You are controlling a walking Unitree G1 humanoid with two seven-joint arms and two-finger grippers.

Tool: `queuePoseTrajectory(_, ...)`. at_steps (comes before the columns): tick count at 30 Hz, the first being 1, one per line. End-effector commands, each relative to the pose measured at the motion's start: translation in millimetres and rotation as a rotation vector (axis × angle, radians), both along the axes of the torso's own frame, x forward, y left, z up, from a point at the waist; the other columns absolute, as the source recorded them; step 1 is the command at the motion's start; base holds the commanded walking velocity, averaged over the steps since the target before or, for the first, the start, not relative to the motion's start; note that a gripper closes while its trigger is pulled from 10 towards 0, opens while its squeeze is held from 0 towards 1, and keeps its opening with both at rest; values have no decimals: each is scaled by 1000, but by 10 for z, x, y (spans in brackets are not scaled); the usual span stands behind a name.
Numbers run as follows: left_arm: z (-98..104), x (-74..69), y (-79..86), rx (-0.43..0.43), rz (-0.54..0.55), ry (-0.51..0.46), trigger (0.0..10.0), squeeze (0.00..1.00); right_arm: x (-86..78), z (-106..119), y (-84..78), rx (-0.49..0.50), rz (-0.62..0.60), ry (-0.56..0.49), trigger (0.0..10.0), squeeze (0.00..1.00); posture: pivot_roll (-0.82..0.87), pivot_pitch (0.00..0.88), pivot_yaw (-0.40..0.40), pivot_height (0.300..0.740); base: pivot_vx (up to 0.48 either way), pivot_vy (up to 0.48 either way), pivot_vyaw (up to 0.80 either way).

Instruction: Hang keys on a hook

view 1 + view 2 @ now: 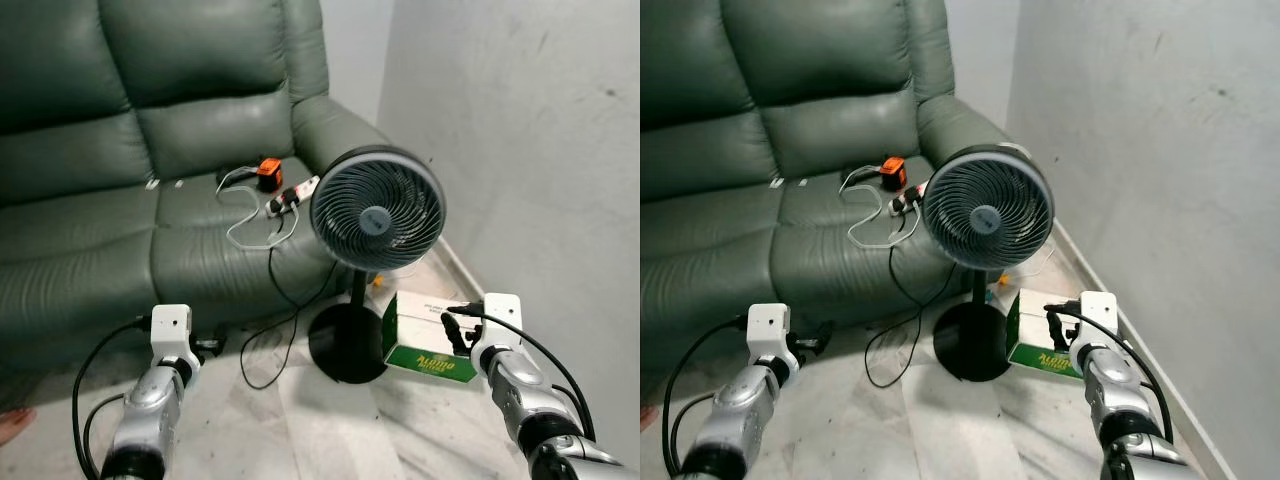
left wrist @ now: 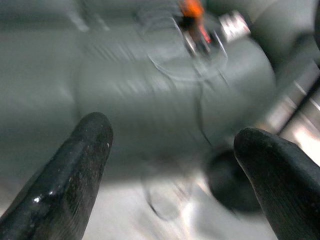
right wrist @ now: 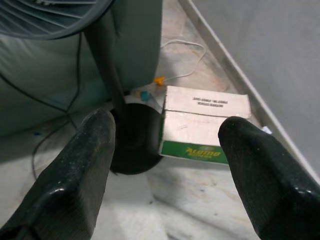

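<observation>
**Both arms raised before a sofa and a floor fan, fingers apart and empty**

A dark green leather sofa stands well beyond both pairs of fingers, with a grey plastered wall rising on the right arm's side. Between the two arms, farther off, a black pedestal fan with a round grilled head stands on a pale marble floor, its round base just beside a white and green cardboard box. That box lies on the floor just ahead of the right gripper, whose fingers are spread wide with nothing between them.

The left gripper points toward the sofa's seat; its fingers are also well apart and hold nothing, though that view is blurred. On the seat cushion, well apart from both grippers, lie a white power strip, loose white cables and a small orange and black object. A black cord trails from the cushion down to the floor.

Keys and a hook cannot be made out.
</observation>
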State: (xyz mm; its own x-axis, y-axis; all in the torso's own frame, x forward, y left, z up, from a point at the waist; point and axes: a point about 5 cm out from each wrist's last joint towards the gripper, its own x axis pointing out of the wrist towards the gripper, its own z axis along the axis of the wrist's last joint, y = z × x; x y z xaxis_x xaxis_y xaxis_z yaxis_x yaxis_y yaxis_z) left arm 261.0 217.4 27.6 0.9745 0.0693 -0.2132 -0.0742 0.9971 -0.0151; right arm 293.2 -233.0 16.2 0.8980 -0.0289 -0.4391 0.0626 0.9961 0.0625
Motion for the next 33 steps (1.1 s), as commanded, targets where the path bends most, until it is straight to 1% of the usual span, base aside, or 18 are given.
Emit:
queuePoseTrajectory(1, 209, 14, 25, 31, -10, -49, 10000, 0, -20, 70, -2, 37, 4, -36, 10000, 0, 71, 64, 3, 740, 0, 0, 0)
queuePoseTrajectory(2, 209, 14, 25, 31, -10, -49, 10000, 0, -20, 70, -2, 37, 4, -36, 10000, 0, 71, 64, 3, 740, 0, 0, 0)
queuePoseTrajectory(3, 279, -51, -1, 40, -41, -70, 10000, 0, -75, 138, 47, 40, 25, -62, 10000, 0, 73, 67, 1, 740, 0, 0, 0)
queuePoseTrajectory(6, 389, -163, -34, 58, -80, -96, 10000, 0, -160, 297, 129, 23, 78, -120, 10000, 0, 77, 72, 2, 740, 0, 0, 0)
queuePoseTrajectory(10, 523, -330, -46, 47, -82, -89, 10000, 0, -289, 459, 123, 7, 100, -142, 10000, 0, 83, 82, 14, 740, 0, 0, 0)
queuePoseTrajectory(11, 565, -403, -94, 28, -78, -82, 10000, 0, -363, 510, 121, 14, 112, -135, 10000, 0, 82, 91, 24, 740, 0, 0, 0)
queuePoseTrajectory(13, 581, -455, -142, 13, -80, -63, 10000, 0, -420, 546, 141, 32, 127, -139, 10000, 0, 81, 93, 27, 740, 0, 0, 0)
queuePoseTrajectory(14, 593, -485, -174, 19, -89, -54, 10000, 0, -459, 589, 151, 4, 133, -169, 10000, 0, 81, 93, 27, 740, 0, 0, 0)
queuePoseTrajectory(15, 595, -504, -205, 31, -108, -45, 10000, 0, -497, 608, 170, -3, 141, -169, 10000, 0, 81, 93, 27, 740, 0, 0, 0)
queuePoseTrajectory(18, 622, -543, -298, 52, -193, -39, 10000, 0, -607, 652, 244, 55, 191, -105, 10000, 0, 69, 105, 34, 740, 0, 0, 0)
queuePoseTrajectory(20, 641, -556, -302, 45, -190, -44, 10000, 0, -608, 733, 271, 43, 205, -129, 10000, 0, 63, 102, 30, 740, 0, 0, 0)
queuePoseTrajectory(21, 640, -565, -299, 17, -164, -31, 10000, 0, -574, 800, 282, 35, 204, -170, 10000, 0, 63, 102, 30, 740, 0, 0, 0)
queuePoseTrajectory(22, 640, -565, -299, 17, -164, -31, 10000, 0, -574, 800, 282, 35, 204, -170, 10000, 0, 63, 102, 30, 740, 0, 0, 0)
queuePoseTrajectory(24, 608, -605, -371, -34, -150, -10, 10000, 0, -496, 839, 277, 50, 111, -202, 10000, 0, 62, 97, 29, 740, 0, 0, 0)
queuePoseTrajectory(26, 601, -628, -441, -36, -170, -3, 10000, 0, -484, 832, 273, 95, 39, -205, 10000, 0, 67, 96, 28, 740, 0, 0, 0)
queuePoseTrajectory(28, 602, -629, -462, -20, -175, 3, 10000, 0, -485, 827, 317, 89, 1, -215, 10000, 0, 70, 93, 28, 740, 0, 0, 0)
queuePoseTrajectory(30, 613, -617, -436, -28, -153, -1, 10000, 0, -495, 801, 352, 114, -19, -201, 10000, 0, 74, 90, 28, 740, 0, 0, 0)
queuePoseTrajectory(33, 644, -602, -433, -30, -147, 3, 10000, 0, -532, 764, 460, 111, 9, -150, 10000, 0, 74, 88, 29, 740, 0, 0, 0)
